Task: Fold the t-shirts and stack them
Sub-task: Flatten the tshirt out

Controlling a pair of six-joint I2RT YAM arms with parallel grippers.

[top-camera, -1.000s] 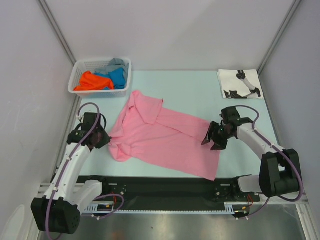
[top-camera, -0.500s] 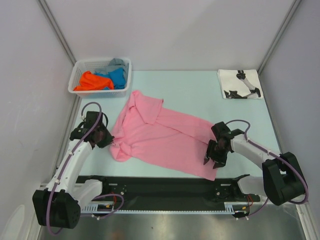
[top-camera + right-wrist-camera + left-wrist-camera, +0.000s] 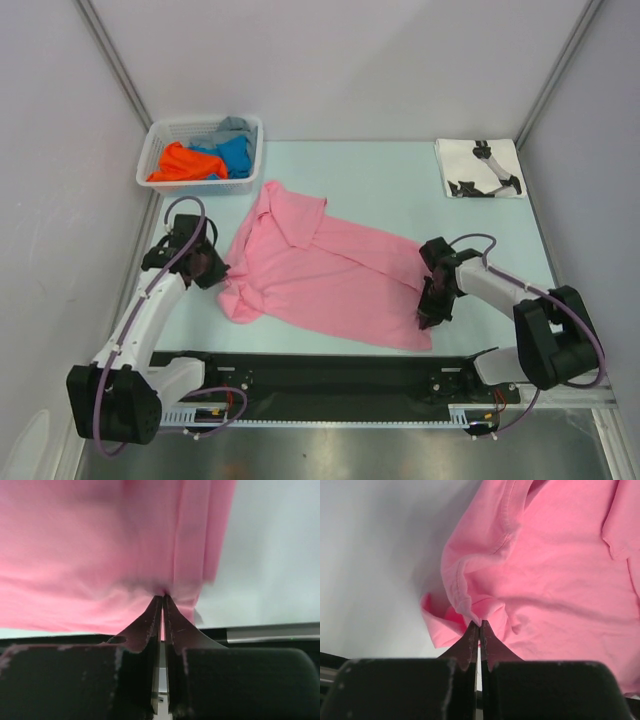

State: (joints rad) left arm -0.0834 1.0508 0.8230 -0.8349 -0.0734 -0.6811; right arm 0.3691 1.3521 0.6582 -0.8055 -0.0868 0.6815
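From above, the pink t-shirt (image 3: 320,275) lies spread out and a bit crumpled in the middle of the pale table (image 3: 380,190). The left gripper (image 3: 210,268) is at the shirt's left edge. The right gripper (image 3: 432,308) is at its right edge, near the front. A white basket (image 3: 160,135) sits in the far left corner. It has an orange t-shirt (image 3: 180,162), a blue t-shirt (image 3: 235,155) and a grey t-shirt (image 3: 232,126) in it. A folded white t-shirt (image 3: 478,167) with black print lies flat in the far right corner, well apart from the pink one.

On the left wrist view, the left gripper (image 3: 479,627) is squeezed tight. Its tips pinch a little fold of the pink t-shirt's (image 3: 555,570) hem.

On the right wrist view, the right gripper (image 3: 163,600) is squeezed tight too. The pink t-shirt (image 3: 100,545) bunches up right where the tips nip its edge.
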